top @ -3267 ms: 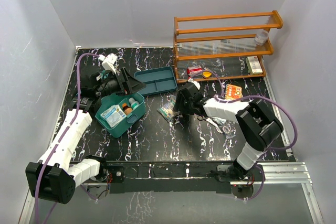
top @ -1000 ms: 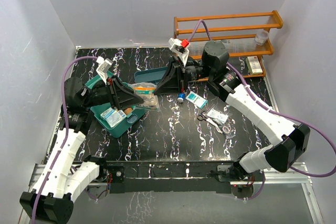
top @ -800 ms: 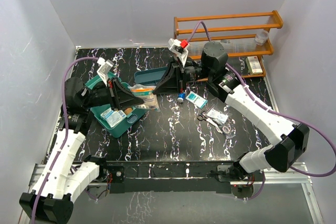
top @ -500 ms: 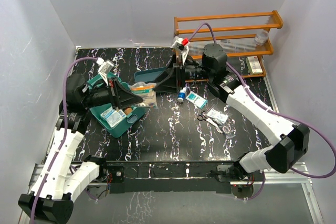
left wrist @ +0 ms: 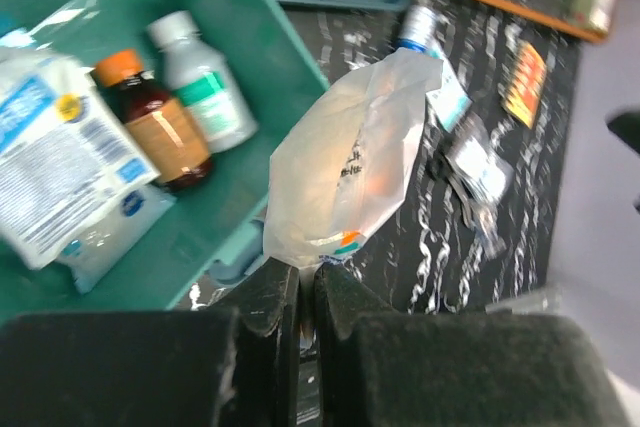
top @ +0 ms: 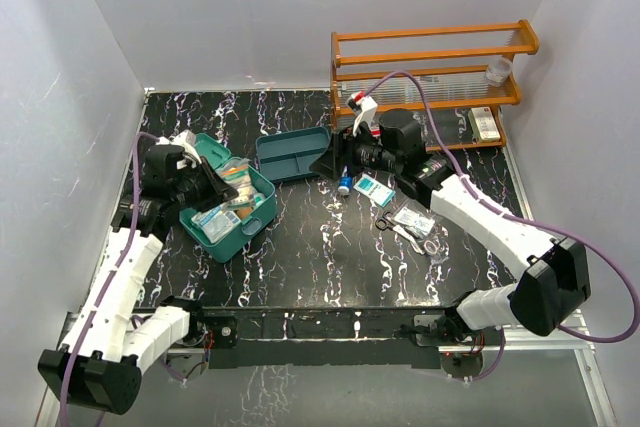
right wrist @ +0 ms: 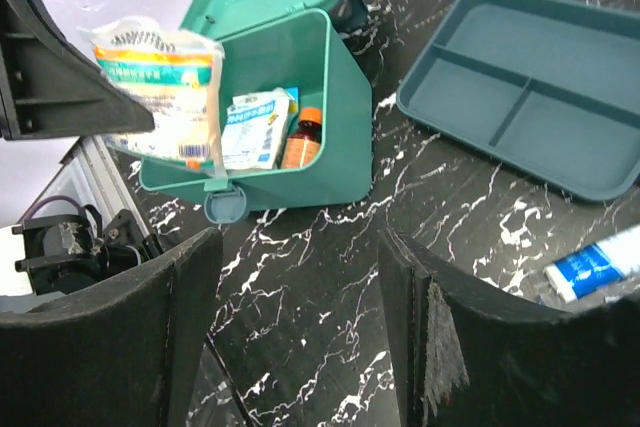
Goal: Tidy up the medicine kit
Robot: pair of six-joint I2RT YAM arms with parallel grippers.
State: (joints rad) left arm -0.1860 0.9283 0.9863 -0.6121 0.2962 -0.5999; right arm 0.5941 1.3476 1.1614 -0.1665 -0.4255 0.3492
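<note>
The left gripper [left wrist: 300,282] is pinched tight on one end of a clear plastic packet [left wrist: 350,162] and holds it above the open medicine kit [top: 252,228], which stands at the left of the table with its lid up. Inside lie a brown bottle with orange cap [left wrist: 152,125], a white bottle [left wrist: 200,82] and a white-and-blue pack [left wrist: 60,162]. In the wrist view the packet reaches partly past the kit's wall. I would therefore bring it fully over the free space beside the bottles, lower it inside, and only then release it, because the soft film could catch on the rim. The right gripper [right wrist: 295,247] stands wide and empty, apart from the kit, near the divided tray [right wrist: 530,117].
</note>
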